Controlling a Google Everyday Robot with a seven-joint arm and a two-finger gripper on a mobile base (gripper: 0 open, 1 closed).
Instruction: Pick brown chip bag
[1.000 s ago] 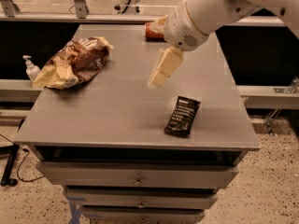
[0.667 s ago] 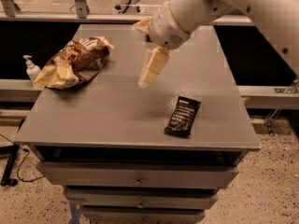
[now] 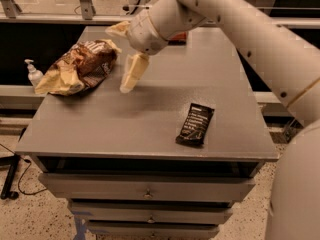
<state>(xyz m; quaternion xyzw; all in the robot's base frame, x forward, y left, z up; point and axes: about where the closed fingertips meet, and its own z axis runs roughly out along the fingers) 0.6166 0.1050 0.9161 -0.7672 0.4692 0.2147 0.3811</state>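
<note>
The gripper [image 3: 119, 59] hangs at upper centre, fingers spread wide and empty, just right of the brown chip bag [image 3: 80, 66]. Nearest, closed drawers [image 3: 147, 189] sit under the table [image 3: 125, 124]. A black wrapper [image 3: 195, 124] lies lower right. The bag lies upper left, with a pump bottle [image 3: 33, 73] beside it.

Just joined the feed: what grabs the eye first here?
The big white arm stretches across from the right, its gripper open above the table, just right of the brown chip bag at the back left. Next comes the black wrapper, lying alone near the front right.
</note>
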